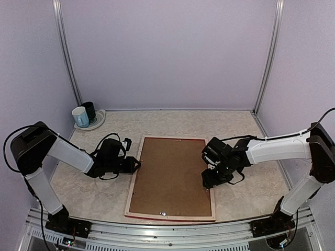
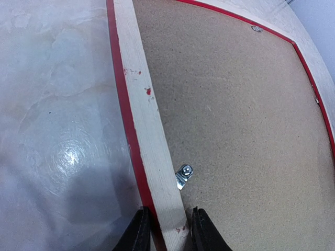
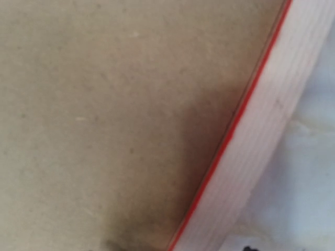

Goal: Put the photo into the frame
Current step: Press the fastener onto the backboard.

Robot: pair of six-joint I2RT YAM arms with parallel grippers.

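Observation:
The frame lies face down on the table, its pale wood rails and thin red edge showing. A plain brown backing board fills it, and the photo is hidden. My left gripper is at the middle of the left rail. In the left wrist view its fingers are shut on both sides of that rail, just below a small metal tab. My right gripper points down over the right rail. Its fingers barely show in the right wrist view, but it is part open.
A pale blue mug and a dark mug stand on a plate at the back left corner. Lilac walls close in the table on three sides. A metal rail runs along the near edge by the arm bases.

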